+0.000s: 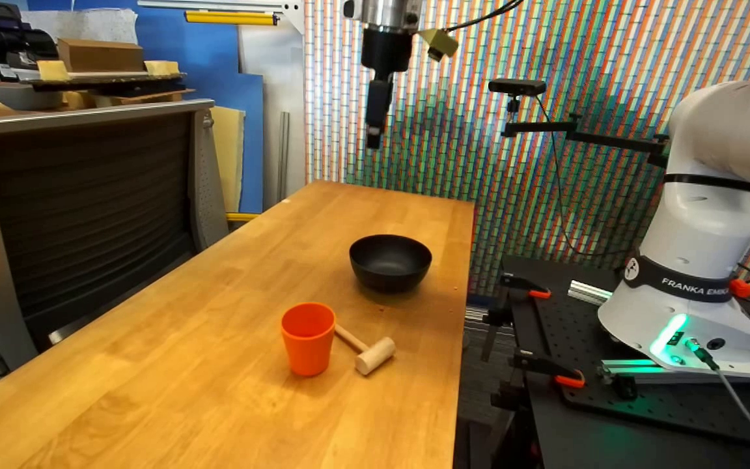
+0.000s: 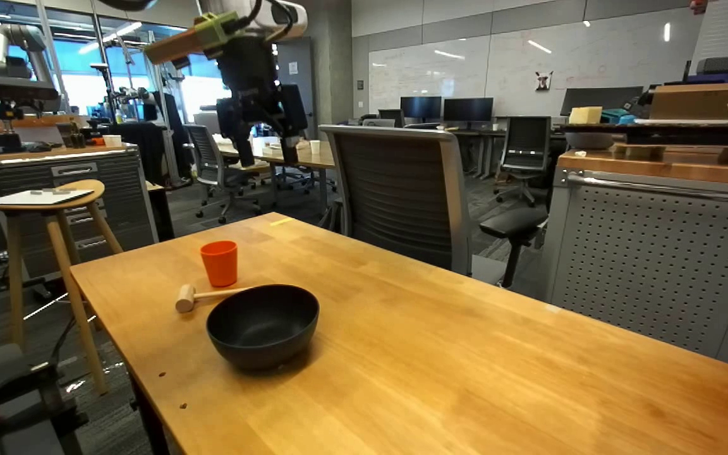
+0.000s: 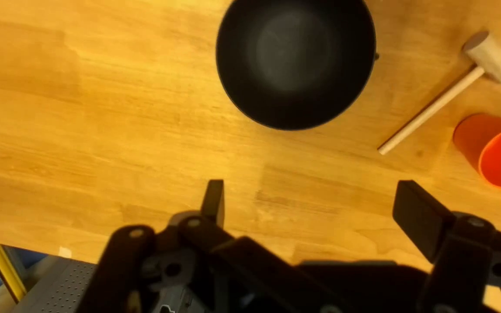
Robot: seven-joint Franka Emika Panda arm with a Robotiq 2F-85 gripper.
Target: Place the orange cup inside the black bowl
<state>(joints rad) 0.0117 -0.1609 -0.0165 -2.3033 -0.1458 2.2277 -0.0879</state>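
In an exterior view the gripper (image 1: 374,138) points down, high above the table (image 1: 219,339); the cup (image 1: 308,345) stands upright near the bowl (image 1: 390,264). In an exterior view its fingers (image 2: 290,150) hang parted. The wrist view shows them wide apart.

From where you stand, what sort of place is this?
Most likely a robotics lab with some office space. The signs, across the exterior views: a robot arm on its mount, plus a whiteboard and monitors in the background.
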